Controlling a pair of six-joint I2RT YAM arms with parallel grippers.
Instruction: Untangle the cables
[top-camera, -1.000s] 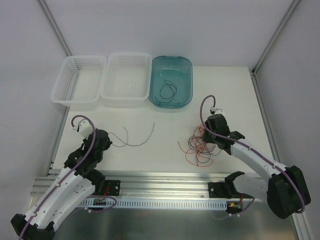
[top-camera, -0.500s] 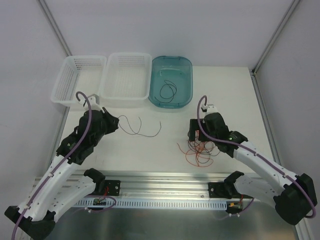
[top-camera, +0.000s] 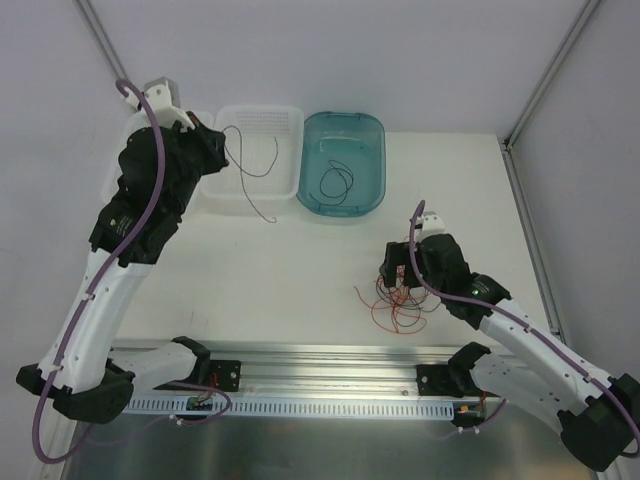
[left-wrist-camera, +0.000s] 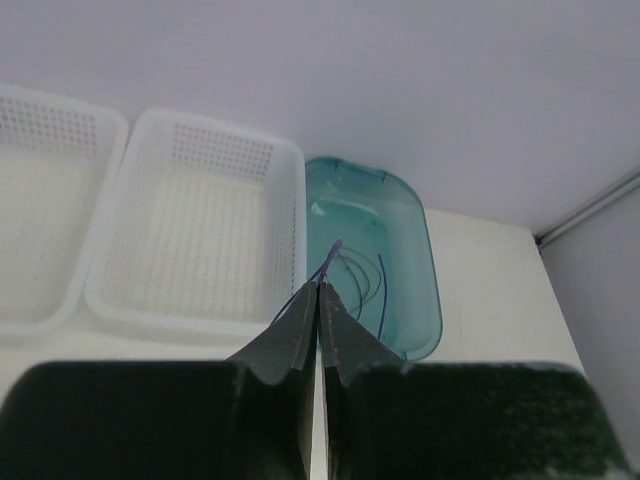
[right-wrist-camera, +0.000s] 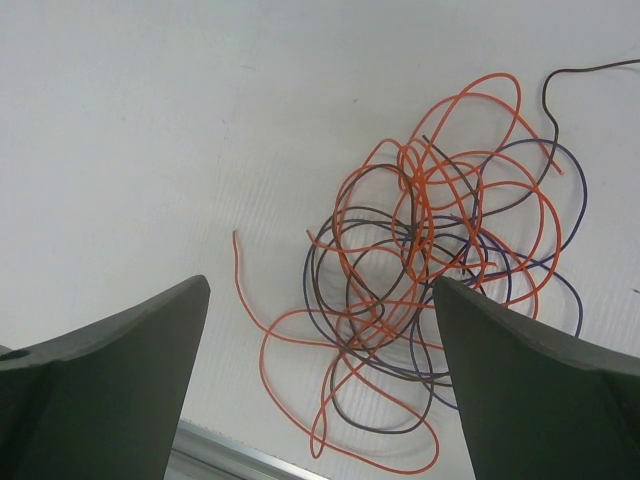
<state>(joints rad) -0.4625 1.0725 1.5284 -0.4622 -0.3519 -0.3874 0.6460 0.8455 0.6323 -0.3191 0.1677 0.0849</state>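
Left gripper (left-wrist-camera: 317, 290): the fingers are pressed together on a single dark wire (left-wrist-camera: 330, 258), which hangs from the tips in loose curls. Right gripper (right-wrist-camera: 320, 285): the fingers stand wide apart and hold nothing. They hover directly above the tangle (right-wrist-camera: 420, 260) of orange and dark cables.

Change over the last second:
- The left arm has lifted from the near-left part of the tabletop (top-camera: 300, 270) and carried its wire up to the far edge. The wire now hangs near the middle white basket (top-camera: 258, 112) and the teal bin (top-camera: 372, 140). Which of the two it hangs above cannot be told.
- The right gripper was closed in the tangle and has since released it. The tangle lies near the right part of the near edge, well apart from the carried wire.

Meaning for the task: one cable is fully separated and airborne, so the hold-down on the tangle is no longer needed. One dark loop (top-camera: 335, 182) already lies in the teal bin. The carried wire probably goes to a container next. Most of the tangle remains unsorted.
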